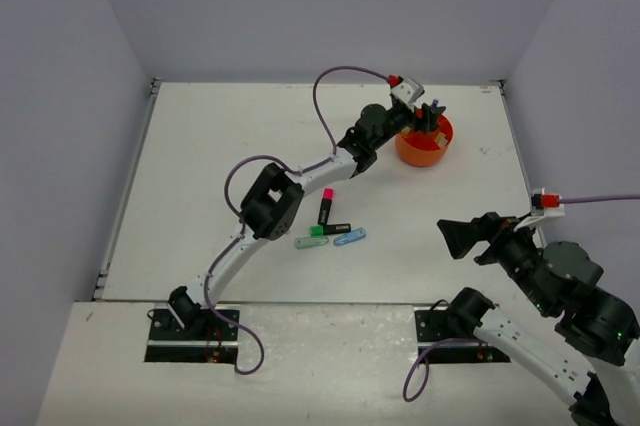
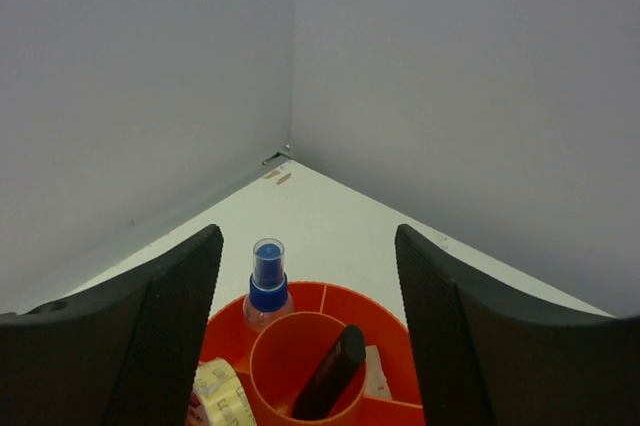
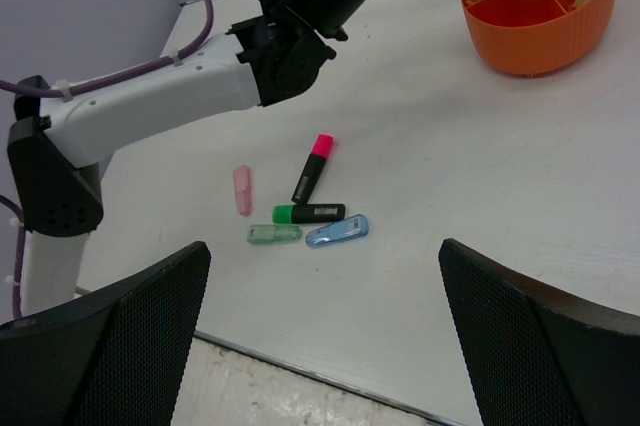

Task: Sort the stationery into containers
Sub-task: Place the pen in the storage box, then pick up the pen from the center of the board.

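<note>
The round orange tub [image 1: 423, 141] stands at the far right of the table. My left gripper [image 1: 431, 112] hangs just above it, open and empty. In the left wrist view the tub [image 2: 385, 321] holds a dark highlighter [image 2: 330, 371] in its middle cup, a blue-capped spray bottle [image 2: 266, 286], a beige tape ring [image 2: 222, 394] and a beige eraser [image 2: 376, 373]. On the table lie a pink highlighter [image 3: 313, 167], a green highlighter [image 3: 309, 213], a pale green clip [image 3: 273, 234], a blue clip [image 3: 336, 231] and a pink eraser [image 3: 243, 189]. My right gripper [image 1: 462, 237] is open and empty, near the front right.
Grey walls close the table at the back and both sides. The left arm [image 1: 290, 191] stretches diagonally across the middle of the table, passing just left of the loose items. The table's front edge [image 3: 330, 386] lies below the right gripper.
</note>
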